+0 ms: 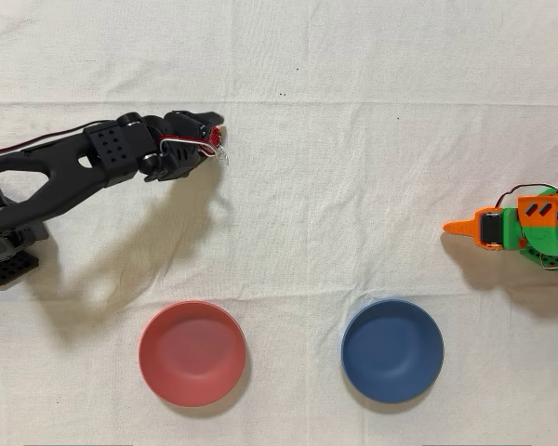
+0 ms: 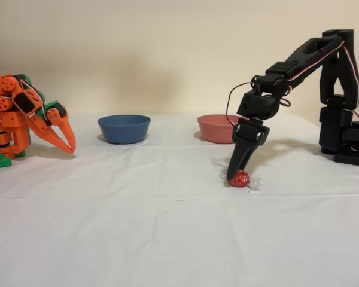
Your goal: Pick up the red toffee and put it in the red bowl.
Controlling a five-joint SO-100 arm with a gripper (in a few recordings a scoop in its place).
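Side view, left to right: idle orange arm [image 2: 27, 116]; blue bowl [image 2: 124, 128]; red bowl [image 2: 220, 128]; black arm's gripper [image 2: 234, 174] pointing down, its tips at the white cloth [image 2: 137, 227]. The red toffee [image 2: 240, 178] lies on the cloth touching the tips, in front of the red bowl and apart from it. Whether the fingers pinch the toffee or merely rest against it cannot be told.

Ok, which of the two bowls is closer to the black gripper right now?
The red bowl. In the overhead view it sits below the black arm's gripper, while the blue bowl lies further right, towards the idle orange arm.
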